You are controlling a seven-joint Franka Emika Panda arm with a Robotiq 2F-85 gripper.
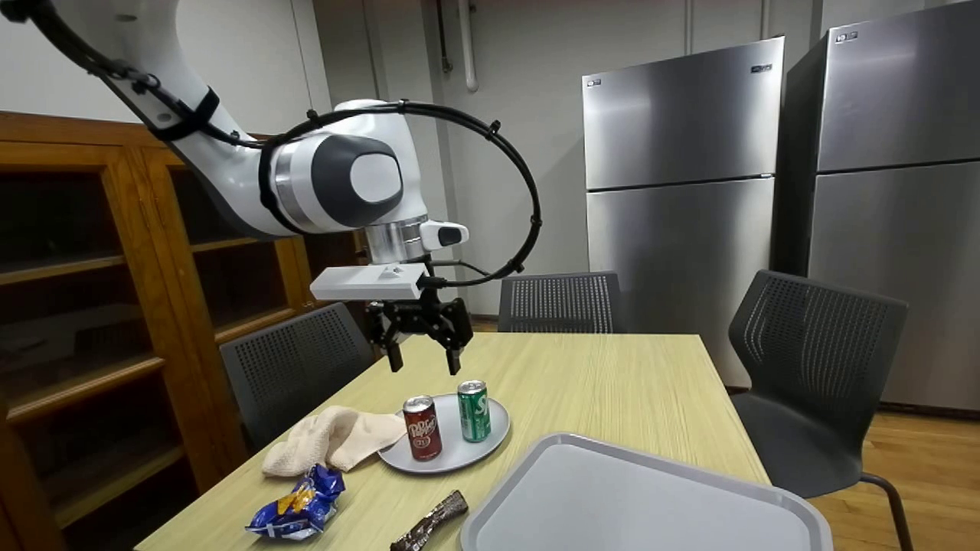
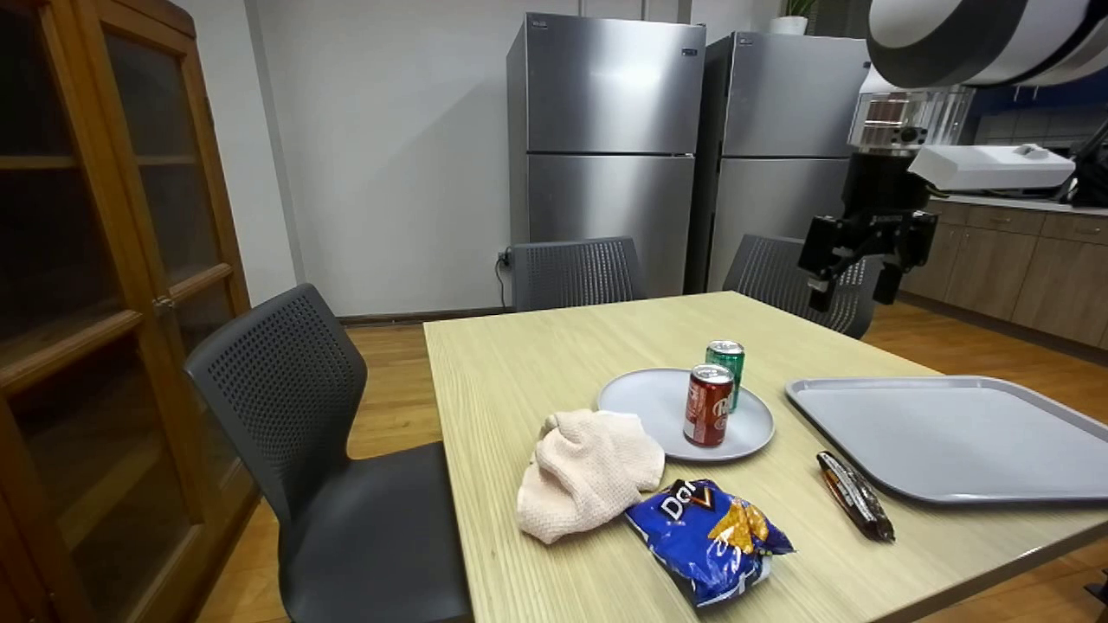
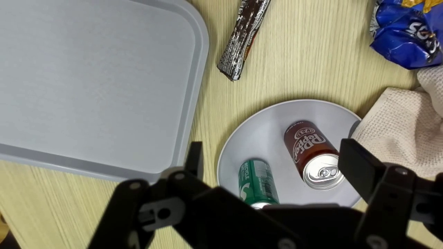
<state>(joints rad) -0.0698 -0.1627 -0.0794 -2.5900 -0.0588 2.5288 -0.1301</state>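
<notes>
My gripper [image 1: 425, 366] hangs in the air above the table, jaws wide apart and holding nothing. Below it a round grey plate [image 1: 482, 451] carries two upright cans: a dark red Dr Pepper can [image 1: 423, 428] and a green Sprite can [image 1: 474, 412]. In the wrist view both cans lie in the field between the fingers [image 3: 361, 166], and the gripper body hides part of the green can [image 3: 256, 180]. The red can [image 3: 309, 152] shows its label and silver top. A beige cloth [image 2: 589, 472] overlaps the plate's edge. No contact between fingers and cans is visible.
A blue Doritos bag [image 2: 710, 541] lies near the cloth. A brown-wrapped bar [image 2: 853, 493] rests beside a large grey tray [image 2: 952, 441]. Dark chairs [image 1: 815, 383] stand around the wooden table [image 1: 597, 375]; a glass-door cabinet [image 1: 84, 321] and steel fridges [image 1: 681, 199] are beyond.
</notes>
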